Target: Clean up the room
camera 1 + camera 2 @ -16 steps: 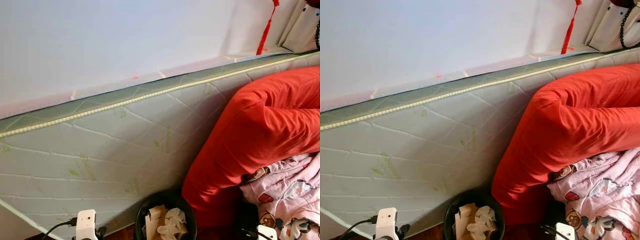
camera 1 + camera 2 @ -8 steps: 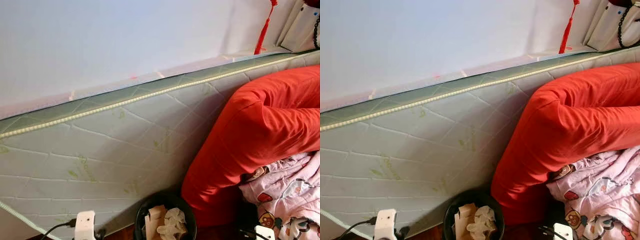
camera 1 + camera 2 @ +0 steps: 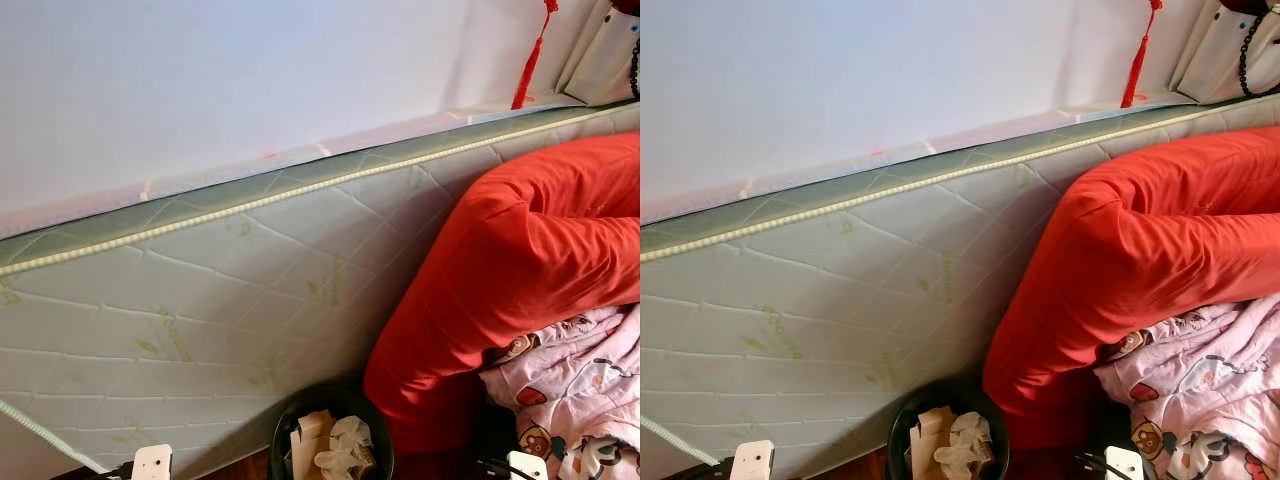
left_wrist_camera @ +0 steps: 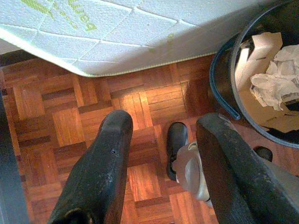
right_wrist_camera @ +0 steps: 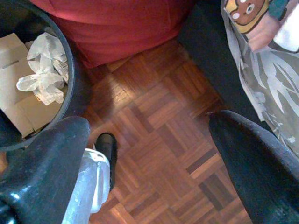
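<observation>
A black waste bin [image 3: 336, 396] stands on the parquet floor at the foot of a leaning mattress [image 3: 230, 290]. Crumpled white paper [image 3: 345, 452] and cardboard pieces [image 3: 309, 434] lie in it. A red quilt [image 3: 520, 260] bulges beside the bin, with a pink cartoon-print blanket [image 3: 580, 385] below it. My left gripper [image 4: 166, 120] hangs open over bare parquet, the bin [image 4: 224, 84] just off one finger. My right gripper [image 5: 149, 121] is open too, low over the floor between the bin [image 5: 74, 88] and the blanket [image 5: 261, 70]. Both hold nothing.
The mattress leans against a white wall [image 3: 250, 80] and blocks the way ahead. A red tassel [image 3: 528, 65] hangs at the upper right. My own foot [image 4: 177, 144] stands on the parquet [image 4: 70, 126] near the bin. Open floor lies under both grippers.
The white wrist piece of my left arm has sunk lower at the bottom edge of the eye views. Bin, quilt and blanket have not moved.
</observation>
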### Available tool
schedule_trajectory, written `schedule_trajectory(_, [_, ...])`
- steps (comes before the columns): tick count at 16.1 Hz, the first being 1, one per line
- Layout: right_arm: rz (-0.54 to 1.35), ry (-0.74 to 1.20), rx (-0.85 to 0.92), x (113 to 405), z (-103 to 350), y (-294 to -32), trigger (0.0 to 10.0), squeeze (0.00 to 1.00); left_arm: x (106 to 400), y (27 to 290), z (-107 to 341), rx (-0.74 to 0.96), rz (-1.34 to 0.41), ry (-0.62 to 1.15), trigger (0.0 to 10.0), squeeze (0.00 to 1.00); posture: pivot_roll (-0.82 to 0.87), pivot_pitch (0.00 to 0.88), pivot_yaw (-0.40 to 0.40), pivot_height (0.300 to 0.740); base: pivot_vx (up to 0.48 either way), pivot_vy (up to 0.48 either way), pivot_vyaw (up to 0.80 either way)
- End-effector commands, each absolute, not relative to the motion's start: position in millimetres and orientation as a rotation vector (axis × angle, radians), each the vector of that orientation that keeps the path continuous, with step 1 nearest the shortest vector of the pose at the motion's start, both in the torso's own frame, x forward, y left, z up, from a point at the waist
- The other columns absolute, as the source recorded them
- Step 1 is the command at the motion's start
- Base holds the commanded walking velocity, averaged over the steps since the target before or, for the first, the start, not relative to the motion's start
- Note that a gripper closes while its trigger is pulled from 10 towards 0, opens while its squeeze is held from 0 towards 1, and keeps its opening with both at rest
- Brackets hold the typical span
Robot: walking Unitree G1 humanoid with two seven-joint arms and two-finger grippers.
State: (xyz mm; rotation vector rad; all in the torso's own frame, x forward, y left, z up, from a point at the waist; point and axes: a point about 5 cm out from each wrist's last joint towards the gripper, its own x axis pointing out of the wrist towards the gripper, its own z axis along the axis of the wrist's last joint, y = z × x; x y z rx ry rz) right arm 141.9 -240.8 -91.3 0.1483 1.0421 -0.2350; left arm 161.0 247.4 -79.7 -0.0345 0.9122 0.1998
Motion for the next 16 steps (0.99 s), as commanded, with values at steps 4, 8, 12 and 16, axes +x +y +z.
schedule_trajectory(4, [-0.217, 1.051, 0.119, 140.3, -91.9, -240.8, 10.0, 0.00, 154.1, 237.8, -85.7, -0.040, 0.189, 0.950, 10.0, 0.00, 0.04, 0.000, -0.017, 0.740, 0.000, 0.000, 0.00])
schedule_trajectory(8, [-0.221, 1.047, 0.131, 140.1, -92.1, -239.9, 10.0, 0.00, 155.4, 229.3, -87.4, -0.042, 0.178, 0.953, 10.0, 0.00, 0.04, 0.000, -0.014, 0.740, 0.000, 0.000, 0.00])
schedule_trajectory(12, [-0.221, 1.046, 0.131, 140.4, -92.1, -239.6, 10.0, 0.00, 157.5, 228.5, -86.8, -0.043, 0.176, 0.949, 10.0, 0.00, 0.04, 0.000, -0.013, 0.740, 0.000, 0.000, 0.00])
schedule_trajectory(16, [-0.231, 1.043, 0.128, 141.0, -91.8, -240.2, 10.0, 0.00, 157.0, 237.9, -84.6, -0.036, 0.184, 0.944, 10.0, 0.00, 0.03, 0.000, -0.015, 0.740, 0.000, 0.000, 0.00])
